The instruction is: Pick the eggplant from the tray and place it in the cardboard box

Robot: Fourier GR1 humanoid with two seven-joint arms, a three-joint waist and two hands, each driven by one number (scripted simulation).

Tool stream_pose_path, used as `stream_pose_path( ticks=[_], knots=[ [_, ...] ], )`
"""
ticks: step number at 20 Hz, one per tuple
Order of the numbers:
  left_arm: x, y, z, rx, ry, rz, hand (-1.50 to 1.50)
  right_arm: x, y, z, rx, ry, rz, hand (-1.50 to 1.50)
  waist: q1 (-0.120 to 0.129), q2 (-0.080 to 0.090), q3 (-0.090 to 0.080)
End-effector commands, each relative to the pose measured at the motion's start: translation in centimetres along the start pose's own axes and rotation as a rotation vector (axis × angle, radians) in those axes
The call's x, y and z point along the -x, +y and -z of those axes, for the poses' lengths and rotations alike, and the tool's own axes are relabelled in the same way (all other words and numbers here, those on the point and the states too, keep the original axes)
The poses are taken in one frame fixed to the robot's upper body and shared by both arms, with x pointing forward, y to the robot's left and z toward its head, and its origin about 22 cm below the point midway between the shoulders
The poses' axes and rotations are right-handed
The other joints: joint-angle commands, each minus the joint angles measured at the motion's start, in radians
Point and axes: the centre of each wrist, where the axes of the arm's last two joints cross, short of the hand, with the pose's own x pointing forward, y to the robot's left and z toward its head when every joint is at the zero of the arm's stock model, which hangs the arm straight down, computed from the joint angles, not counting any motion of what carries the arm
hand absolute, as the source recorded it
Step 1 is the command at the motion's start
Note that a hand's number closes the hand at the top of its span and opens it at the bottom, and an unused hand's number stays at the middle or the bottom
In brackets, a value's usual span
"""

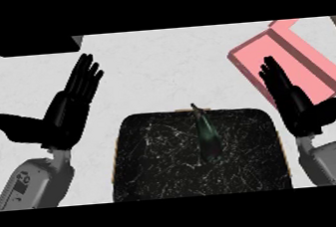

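Note:
A dark, slim eggplant (206, 132) lies lengthwise on the black marbled tray (153, 161) at the counter's near middle, its stem end pointing away over the tray's far rim. A pink box (300, 62) with open flaps sits at the far right. My left hand (64, 113) rests open, fingers up, left of the tray. On the tray's right my right hand (295, 100) is open too, fingers straight, overlapping the pink box's near corner. Neither hand touches the eggplant.
A black object (32, 45) sits at the counter's far left corner. White marbled counter (160, 66) spreads between the tray and the far edge.

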Motion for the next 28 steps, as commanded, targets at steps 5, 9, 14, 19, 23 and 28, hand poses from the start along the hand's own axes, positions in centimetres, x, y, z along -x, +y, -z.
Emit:
stream_pose_path(
  ticks=[5, 9, 14, 19, 23, 28],
  knots=[
    [1.3, 5.2, -2.4, -0.269, 0.086, 0.107, 0.0, -0.3, -7.5, -1.3, 0.472, 0.217, 0.03, 1.5, -0.014, -0.06, -0.006],
    [1.5, 5.0, -2.7, -0.287, 0.135, 0.078, 0.0, 2.6, -9.6, -4.3, 0.549, 0.494, -0.333, 1.5, 0.0, -0.057, -0.008],
    [2.3, 6.0, -3.0, -0.312, 0.15, 0.075, 0.0, -1.8, -6.3, -4.3, 0.371, 0.268, -0.465, -1.5, -0.017, -0.056, -0.006],
    [2.1, 3.8, -4.6, -0.279, 0.161, 0.079, 0.0, -6.0, -7.1, -2.9, 0.127, 0.422, -0.618, -1.5, -0.005, -0.059, -0.006],
    [0.9, 4.6, -2.8, -0.273, 0.145, 0.079, 0.0, -10.3, -5.2, -1.7, -0.152, 0.55, -0.702, -1.5, -0.004, -0.057, -0.009],
    [3.2, 4.9, -4.6, -0.25, 0.155, 0.086, 0.0, -15.3, -3.2, 1.0, -0.255, 0.673, -0.643, -1.5, 0.014, -0.052, -0.007]
  ],
)
